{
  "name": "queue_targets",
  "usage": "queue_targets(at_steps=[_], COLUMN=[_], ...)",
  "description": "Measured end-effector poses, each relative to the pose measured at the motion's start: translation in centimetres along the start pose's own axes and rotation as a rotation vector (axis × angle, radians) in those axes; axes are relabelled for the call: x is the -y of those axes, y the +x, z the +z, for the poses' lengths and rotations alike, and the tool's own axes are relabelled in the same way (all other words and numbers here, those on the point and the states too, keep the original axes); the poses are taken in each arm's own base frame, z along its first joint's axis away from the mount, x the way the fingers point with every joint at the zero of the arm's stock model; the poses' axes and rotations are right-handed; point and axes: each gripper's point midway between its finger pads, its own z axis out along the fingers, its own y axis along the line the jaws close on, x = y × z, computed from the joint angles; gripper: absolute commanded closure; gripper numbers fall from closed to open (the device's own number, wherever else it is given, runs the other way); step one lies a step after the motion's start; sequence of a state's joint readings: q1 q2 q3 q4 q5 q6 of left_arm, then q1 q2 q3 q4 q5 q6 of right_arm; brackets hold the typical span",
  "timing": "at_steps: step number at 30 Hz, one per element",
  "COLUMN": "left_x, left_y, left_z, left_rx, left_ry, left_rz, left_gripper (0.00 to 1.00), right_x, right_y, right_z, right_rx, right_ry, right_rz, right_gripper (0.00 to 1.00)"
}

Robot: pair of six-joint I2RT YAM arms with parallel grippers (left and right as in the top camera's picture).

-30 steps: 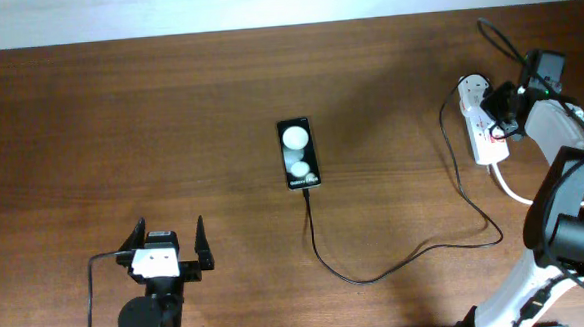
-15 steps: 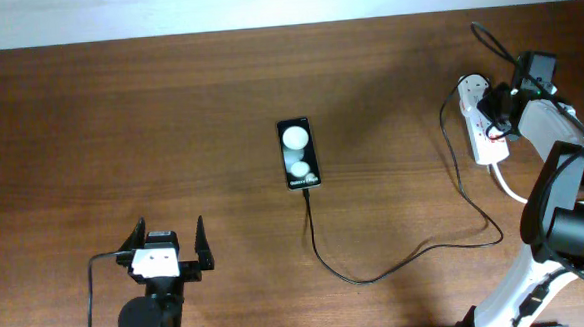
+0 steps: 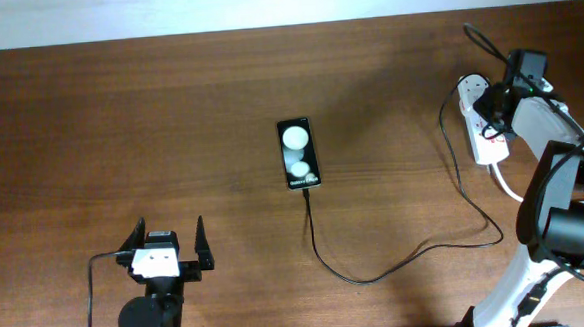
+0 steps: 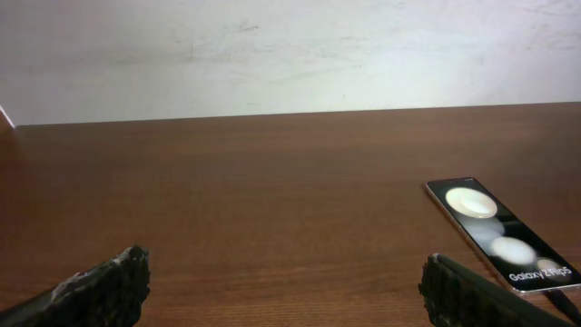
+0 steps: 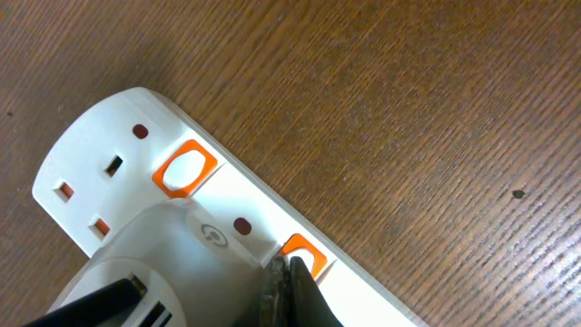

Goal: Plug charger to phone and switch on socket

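The black phone [image 3: 297, 153] lies mid-table with the thin black charger cable [image 3: 378, 274] plugged into its near end; it also shows in the left wrist view [image 4: 501, 234]. The cable runs right to the white adapter [image 5: 154, 263] seated in the white power strip [image 3: 486, 123]. My right gripper [image 3: 488, 107] is shut, its tips [image 5: 292, 277] pressed on an orange switch [image 5: 307, 255] of the strip [image 5: 100, 145]. My left gripper [image 3: 166, 252] is open and empty near the front left [image 4: 286, 286].
The strip's thick white cord [image 3: 503, 184] trails toward the right arm's base. A second orange switch [image 5: 184, 168] sits by an unused outlet. A pale wall [image 4: 290, 54] borders the table's far edge.
My right gripper has shifted slightly left across the power strip. The left arm, phone and cable have not moved.
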State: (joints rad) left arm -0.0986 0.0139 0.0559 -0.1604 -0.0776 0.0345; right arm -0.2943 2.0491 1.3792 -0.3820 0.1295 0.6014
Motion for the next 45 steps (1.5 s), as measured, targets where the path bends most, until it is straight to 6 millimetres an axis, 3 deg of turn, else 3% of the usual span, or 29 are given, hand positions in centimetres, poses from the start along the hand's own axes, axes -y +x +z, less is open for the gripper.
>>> queue_targets(at_steps=[11, 14, 18, 32, 45], left_x=[0.0, 0.0, 0.0, 0.0, 0.0], left_y=[0.0, 0.0, 0.0, 0.0, 0.0], left_z=[0.0, 0.0, 0.0, 0.0, 0.0], left_rx=[0.000, 0.000, 0.000, 0.000, 0.000], left_ry=[0.000, 0.000, 0.000, 0.000, 0.000], left_rz=[0.000, 0.000, 0.000, 0.000, 0.000], left_gripper=[0.01, 0.01, 0.01, 0.01, 0.01], right_x=[0.0, -0.9, -1.0, 1.9, 0.9], right_y=[1.1, 2.3, 2.5, 0.3, -0.9], right_z=[-0.3, -0.9, -1.0, -0.7, -0.5], right_rx=[-0.047, -0.074, -0.083, -0.048, -0.009], right_ry=[0.031, 0.030, 0.018, 0.066, 0.009], right_rz=[-0.022, -0.052, -0.051, 0.008, 0.024], right_gripper=[0.96, 0.96, 0.96, 0.96, 0.96])
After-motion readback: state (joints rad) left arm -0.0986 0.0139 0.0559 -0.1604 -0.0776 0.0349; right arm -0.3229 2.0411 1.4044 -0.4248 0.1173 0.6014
